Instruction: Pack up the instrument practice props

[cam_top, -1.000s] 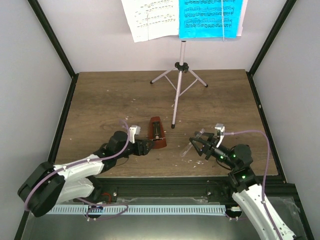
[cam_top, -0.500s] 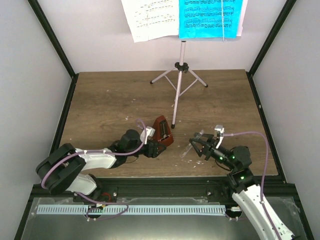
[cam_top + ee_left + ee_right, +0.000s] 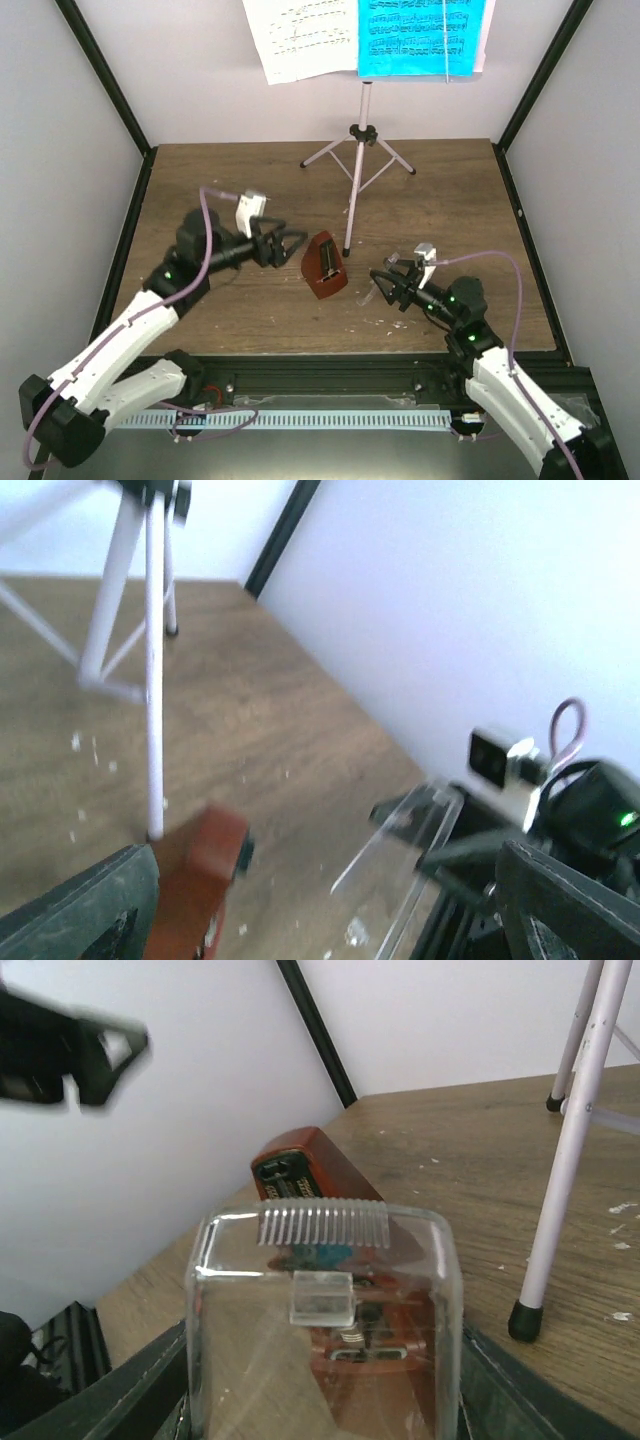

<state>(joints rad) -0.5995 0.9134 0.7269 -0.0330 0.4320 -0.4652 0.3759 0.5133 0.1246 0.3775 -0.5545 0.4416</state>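
- Wooden table (image 3: 210, 200) fills the middle of the top view.
- Pale pink music stand (image 3: 356, 190) upright at upper centre, 3 legs spread on the wood.
- 2 music sheets on its desk at the top edge: white sheet (image 3: 300, 35) to the left, cyan sheet (image 3: 415, 35) to the right.
- Left gripper (image 3: 290, 245) left of centre, jaws spread wide, nothing between them, just left of the metronome, not touching.
- Right gripper (image 3: 385, 285) lower right of centre, clamped on the clear cover (image 3: 325, 1360).
- Brown metronome (image 3: 324, 267) at centre, on the table, uncovered, near the stand's front foot, between both grippers.
- Cover is off the metronome, just right of it.
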